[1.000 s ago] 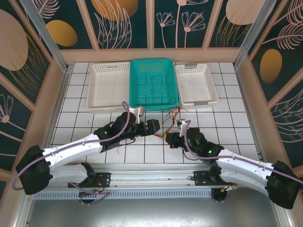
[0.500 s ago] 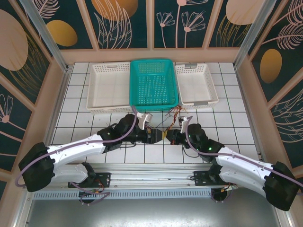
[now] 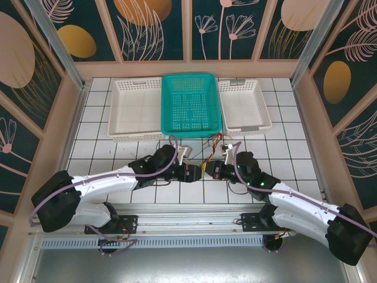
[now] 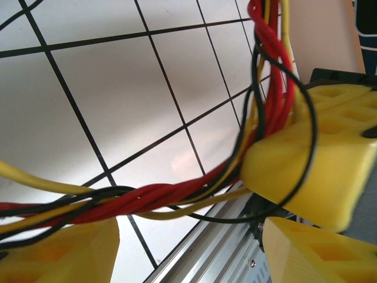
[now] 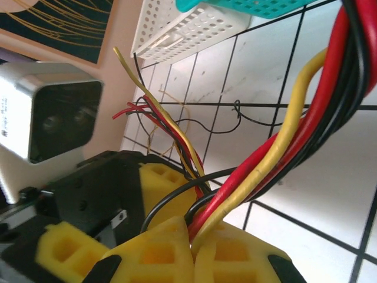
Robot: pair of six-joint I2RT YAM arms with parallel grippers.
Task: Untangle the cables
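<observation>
Top view, room: You have white tiled table (image 3: 94, 147) to the left and right of the grippers. A wide white plastic basket (image 3: 136, 109), a teal plastic basket (image 3: 191, 106) and a small white plastic basket (image 3: 242, 106) line the far edge. A metal rail (image 3: 188, 210) borders the near edge.
Top view, arms: Both arms reach inward and low. Your left gripper (image 3: 199, 172) and right gripper (image 3: 211, 170) meet tip to tip at mid-table.
Top view, cables: The thin red, yellow and black cables (image 3: 215, 143) run from the grippers toward the far side, ending near the baskets.
Left wrist view, gripper: The left gripper (image 4: 188, 253) has its yellow fingers spread wide, pinching nothing.
Left wrist view, cables: The twisted cables (image 4: 147, 203) slant from lower left to upper right, into the right gripper's yellow fingers (image 4: 306, 177).
Right wrist view, gripper: The right gripper (image 5: 191, 247) is pressed together, pinching the cables.
Right wrist view, cables: The cables (image 5: 283, 141) climb to the upper right. Loose ends fan to the upper left, beside the left gripper's fingers (image 5: 156, 177).
</observation>
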